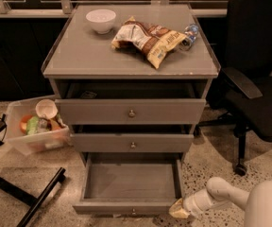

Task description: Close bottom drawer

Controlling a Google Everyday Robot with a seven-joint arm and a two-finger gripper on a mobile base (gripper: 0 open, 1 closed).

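Note:
The bottom drawer (pixel 131 181) of the grey cabinet is pulled far out, showing a plain grey interior with nothing in it. Its narrow front (pixel 129 207) with a small round knob (pixel 132 211) lies at the bottom edge of the view. My gripper (pixel 177 210) reaches in from the lower right on a white arm (pixel 221 193). It sits low at the drawer's front right corner, touching or nearly touching the front.
The top drawer (pixel 131 111) and middle drawer (pixel 132 143) stand slightly open above. A white bowl (pixel 101 20), a snack bag (pixel 148 39) and a bottle (pixel 189 34) lie on the cabinet top. A black office chair (pixel 256 84) stands right. A clear bin (pixel 34 126) sits left on the floor.

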